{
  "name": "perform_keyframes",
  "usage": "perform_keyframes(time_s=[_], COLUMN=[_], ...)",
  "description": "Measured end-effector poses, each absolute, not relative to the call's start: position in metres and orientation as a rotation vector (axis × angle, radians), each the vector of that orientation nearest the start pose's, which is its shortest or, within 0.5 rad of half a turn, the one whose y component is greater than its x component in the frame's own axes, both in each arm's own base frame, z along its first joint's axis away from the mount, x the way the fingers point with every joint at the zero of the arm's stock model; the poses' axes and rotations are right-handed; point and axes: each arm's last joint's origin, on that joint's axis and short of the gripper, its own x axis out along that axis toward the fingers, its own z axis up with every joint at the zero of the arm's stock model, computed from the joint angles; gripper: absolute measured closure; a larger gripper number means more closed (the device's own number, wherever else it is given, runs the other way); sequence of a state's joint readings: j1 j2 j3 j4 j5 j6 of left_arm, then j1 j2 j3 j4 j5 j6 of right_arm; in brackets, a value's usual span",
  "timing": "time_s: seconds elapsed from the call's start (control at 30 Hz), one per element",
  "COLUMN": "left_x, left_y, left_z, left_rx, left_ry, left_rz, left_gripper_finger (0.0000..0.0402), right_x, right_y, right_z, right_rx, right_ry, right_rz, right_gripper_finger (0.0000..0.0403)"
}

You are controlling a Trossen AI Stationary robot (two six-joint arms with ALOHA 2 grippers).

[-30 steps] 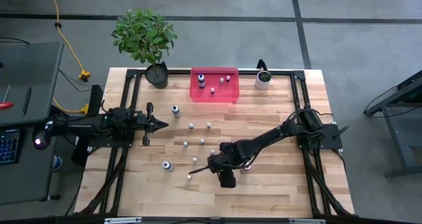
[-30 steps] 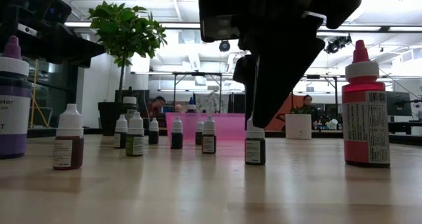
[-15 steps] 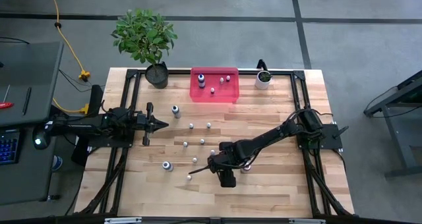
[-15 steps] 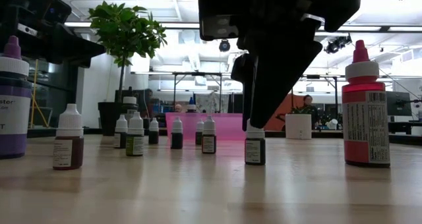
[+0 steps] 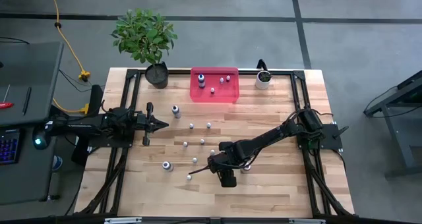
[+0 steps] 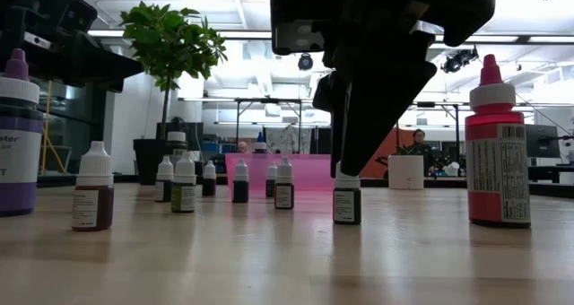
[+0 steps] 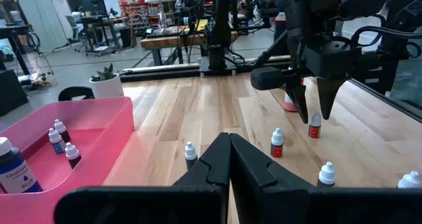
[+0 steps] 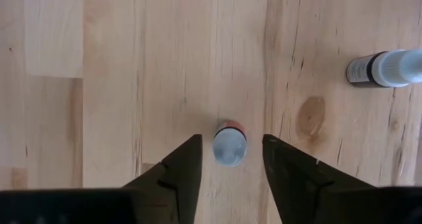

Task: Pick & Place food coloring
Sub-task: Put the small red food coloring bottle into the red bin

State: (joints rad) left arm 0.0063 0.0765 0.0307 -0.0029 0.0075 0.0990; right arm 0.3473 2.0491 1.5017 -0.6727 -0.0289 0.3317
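Right wrist view shows you the right pincer [image 8: 229, 159] pointing straight down, its fingers [image 8: 181, 168] apart on either side of a small white-capped food coloring bottle [image 8: 229, 145], which stands upright on the wooden surface [image 8: 119, 72], not yet gripped.

Low view: purple bottle [image 6: 16, 135] cut by left edge, label text unreadable. High view: table's [image 5: 277, 191] near edge cropped; small bottles [image 5: 191, 126] too tiny to tell colours. Right arm's upper body cropped.
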Motion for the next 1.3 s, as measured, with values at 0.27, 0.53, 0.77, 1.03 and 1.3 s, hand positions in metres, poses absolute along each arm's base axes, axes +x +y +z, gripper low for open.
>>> perform_keyframes(time_s=[0.27, 0.53, 0.77, 1.03, 1.3], left_x=[0.1008, 0.1008, 0.1008, 0.1008, 0.1008], left_y=[0.0004, 0.0004, 0.0004, 0.0004, 0.0004], left_z=[0.1677, 0.1677, 0.1677, 0.1677, 0.1677], left_rx=[0.099, 0.099, 0.099, 0.099, 0.099], left_ry=[0.048, 0.048, 0.048, 0.048, 0.049], left_rz=[-0.004, -0.004, -0.004, -0.004, -0.004], left_gripper_finger=[0.0401, 0.0401, 0.0401, 0.0401, 0.0401], right_x=[0.3876, 0.3881, 0.3888, 0.3906, 0.3889], right_y=[0.1416, 0.1418, 0.1419, 0.1422, 0.1416], right_z=[0.1634, 0.1620, 0.1624, 0.1659, 0.1653], right_rx=[0.103, 0.123, 0.121, 0.112, 0.110], right_ry=[1.251, 1.241, 1.234, 1.223, 1.242], right_rz=[0.130, 0.123, 0.127, 0.115, 0.113], right_gripper_finger=[0.0257, 0.0266, 0.0275, 0.0275, 0.0275])
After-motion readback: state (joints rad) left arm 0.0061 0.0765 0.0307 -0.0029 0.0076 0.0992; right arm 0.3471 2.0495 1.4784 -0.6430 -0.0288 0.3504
